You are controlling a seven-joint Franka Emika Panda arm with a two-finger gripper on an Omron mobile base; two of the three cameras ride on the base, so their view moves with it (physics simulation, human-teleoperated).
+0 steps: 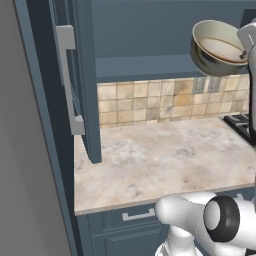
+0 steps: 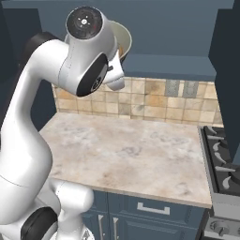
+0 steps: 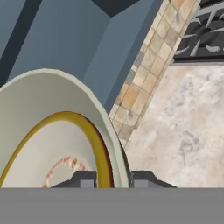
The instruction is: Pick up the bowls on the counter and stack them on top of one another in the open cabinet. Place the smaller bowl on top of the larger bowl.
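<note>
Two bowls, a smaller one, cream inside with a tan rim, nested in a larger grey-olive one, hang tilted high above the counter, level with the open cabinet's shelf. My gripper is shut on their right rim. The hand view shows that rim wedged between my two fingertips, my gripper clamping the bowls from both sides. From the right base, the arm hides most of the bowls; just an edge peeks out in front of the cabinet.
The cabinet door stands open at the left with a grey bar handle. A tiled backsplash runs under the shelf. A stove borders the counter on the right. Drawers sit below.
</note>
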